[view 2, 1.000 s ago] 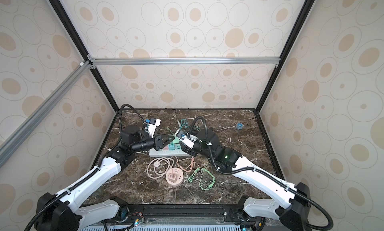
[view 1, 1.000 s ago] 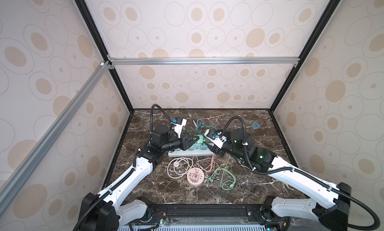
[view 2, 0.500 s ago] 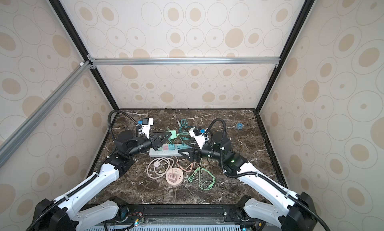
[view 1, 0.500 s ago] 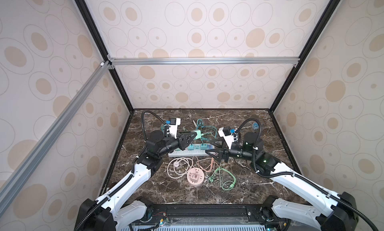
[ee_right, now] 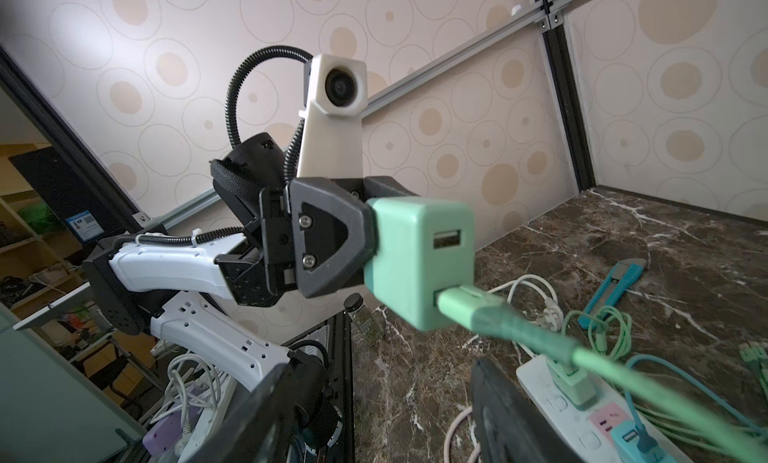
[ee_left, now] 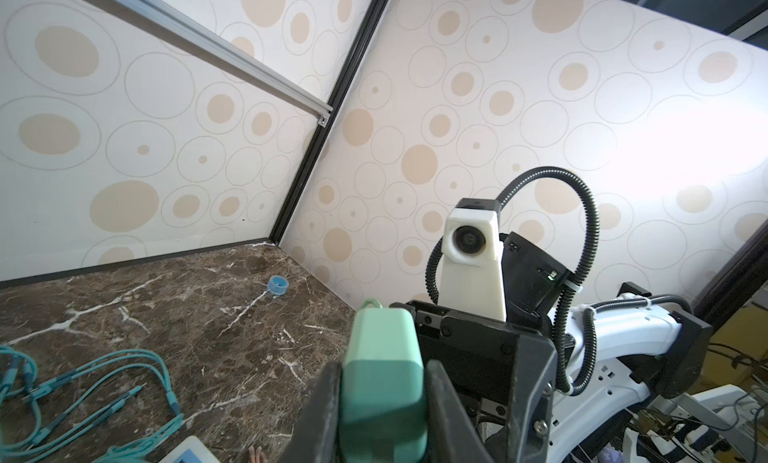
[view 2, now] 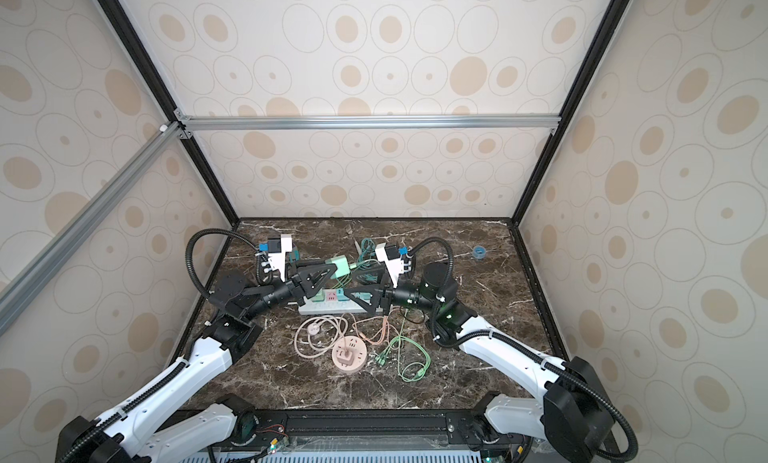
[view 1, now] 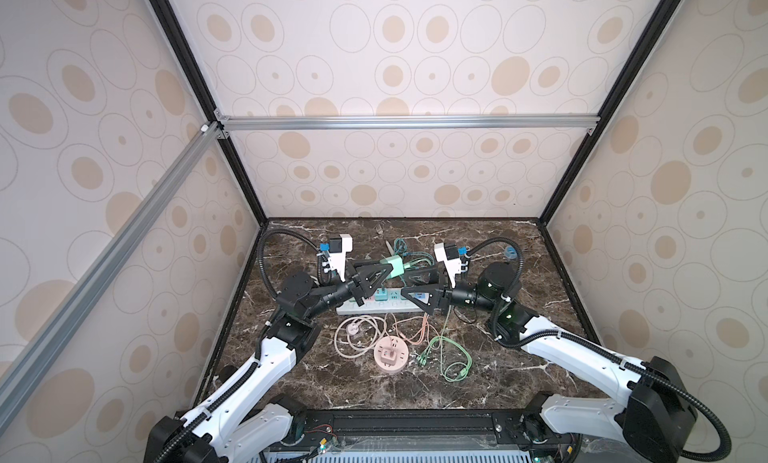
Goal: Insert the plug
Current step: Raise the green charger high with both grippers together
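Right wrist view tells you the plug point(ee_right: 465, 303) looks seated in the charger point(ee_right: 419, 265) your left gripper point(ee_right: 372, 232) pinches; your right gripper point(ee_right: 382, 367) stands spread, empty; much seems left.

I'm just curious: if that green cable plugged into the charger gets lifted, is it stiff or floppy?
Probably floppy: the green cable droops away from the charger rather than sticking straight out. Likely light too, since it looks thin.

A robotics lab test cell: beige circle-patterned wall panels point(view 1: 374, 66) on black and silver aluminium framing point(view 1: 407, 122) enclose a dark marble-patterned tabletop point(view 1: 332, 382); beyond the tabletop stand cluttered wooden shelves point(ee_right: 25, 232).
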Motion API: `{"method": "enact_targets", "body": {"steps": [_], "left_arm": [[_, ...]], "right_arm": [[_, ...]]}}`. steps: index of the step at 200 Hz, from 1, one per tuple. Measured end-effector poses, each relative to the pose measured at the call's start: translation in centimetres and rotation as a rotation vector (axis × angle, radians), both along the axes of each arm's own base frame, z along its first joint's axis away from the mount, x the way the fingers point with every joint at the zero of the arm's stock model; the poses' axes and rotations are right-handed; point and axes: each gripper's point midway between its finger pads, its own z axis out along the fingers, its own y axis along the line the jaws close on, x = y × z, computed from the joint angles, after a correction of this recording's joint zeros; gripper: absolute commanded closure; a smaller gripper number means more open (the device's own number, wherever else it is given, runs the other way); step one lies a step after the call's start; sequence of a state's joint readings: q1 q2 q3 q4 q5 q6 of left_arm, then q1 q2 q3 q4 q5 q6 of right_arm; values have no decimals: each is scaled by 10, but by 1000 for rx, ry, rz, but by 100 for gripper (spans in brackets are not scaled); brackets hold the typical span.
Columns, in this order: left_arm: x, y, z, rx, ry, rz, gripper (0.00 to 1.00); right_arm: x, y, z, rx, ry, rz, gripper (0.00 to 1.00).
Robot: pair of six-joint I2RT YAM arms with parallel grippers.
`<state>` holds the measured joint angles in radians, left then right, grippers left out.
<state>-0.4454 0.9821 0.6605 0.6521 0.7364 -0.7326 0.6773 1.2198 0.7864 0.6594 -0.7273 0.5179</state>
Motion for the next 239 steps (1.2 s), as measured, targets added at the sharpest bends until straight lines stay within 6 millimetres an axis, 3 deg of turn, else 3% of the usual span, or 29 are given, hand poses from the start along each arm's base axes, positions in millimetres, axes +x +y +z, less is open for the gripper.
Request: {"method": "enact_targets", "body": {"steps": [102, 169, 202, 239], "left_arm": [[-23, -3, 15, -77, -78, -114, 100], [-31, -4, 22, -99, -108, -156, 100], [-29, -6, 21, -106, -102, -167, 100], [-30, -6, 22, -110, -111, -171, 100]], "right_arm": [[3, 8, 25, 100, -61, 38, 38], [-3, 12, 40, 137, -97, 68, 50], [-4, 14, 41, 137, -98, 77, 51], [-7, 19, 40, 134, -98, 99, 60]]}}
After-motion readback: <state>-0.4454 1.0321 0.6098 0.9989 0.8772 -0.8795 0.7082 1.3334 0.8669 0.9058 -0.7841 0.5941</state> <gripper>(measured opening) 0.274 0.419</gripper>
